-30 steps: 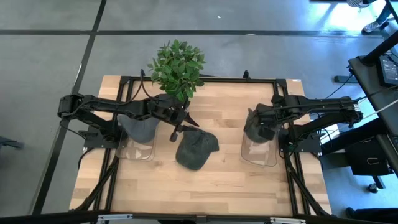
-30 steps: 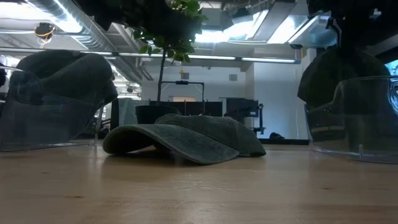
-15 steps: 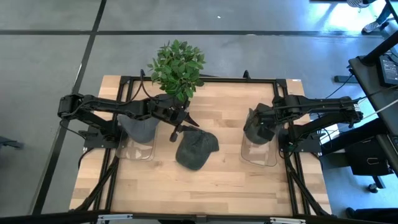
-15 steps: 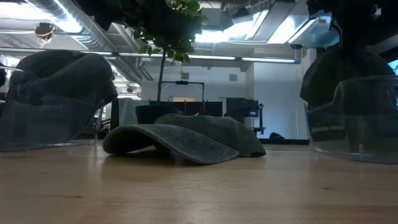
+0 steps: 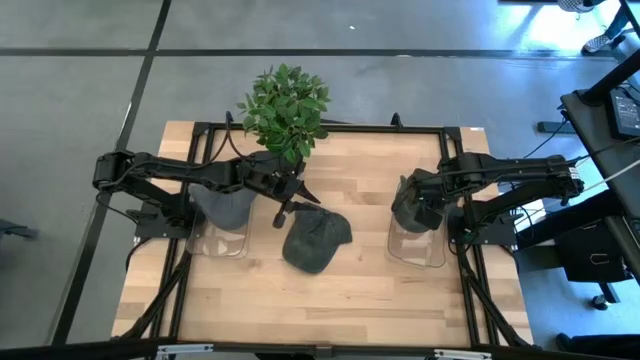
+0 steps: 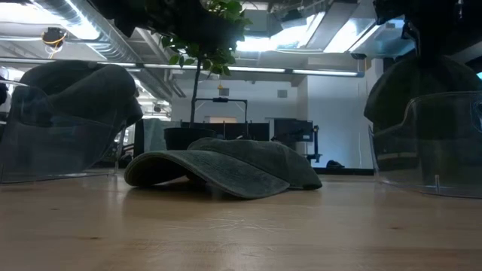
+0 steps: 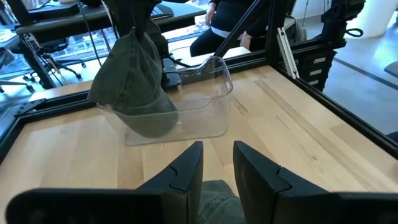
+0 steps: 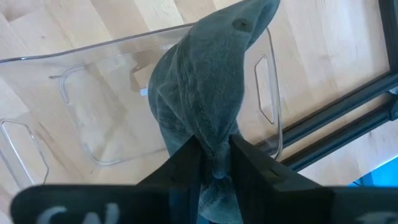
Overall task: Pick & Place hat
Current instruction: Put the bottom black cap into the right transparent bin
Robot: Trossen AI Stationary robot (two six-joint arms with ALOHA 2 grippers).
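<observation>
A grey-green cap (image 5: 316,240) lies flat at the table's middle, crown up, also low and wide in the low view (image 6: 226,169). My left gripper (image 5: 293,208) hovers open above its far-left edge, and the cap shows below the fingers (image 7: 217,196). A second cap (image 5: 225,208) rests in the clear left bin (image 5: 222,245). My right gripper (image 5: 415,205) is shut on a third cap (image 8: 208,81) over the clear right bin (image 5: 420,250). My right gripper pinches the third cap between its two fingers at a bunched fold of cloth (image 8: 213,134), coming from above and pointing down. The cap hangs below the fingers, with its lower part inside the right bin's walls (image 7: 146,121). Whether it touches the bin floor I cannot tell.
A potted green plant (image 5: 285,105) stands at the table's far edge, just behind my left arm. Black frame rails (image 5: 330,128) run round the tabletop. Bare wood (image 5: 330,305) lies toward the near edge. A person sits beyond the table (image 7: 233,25).
</observation>
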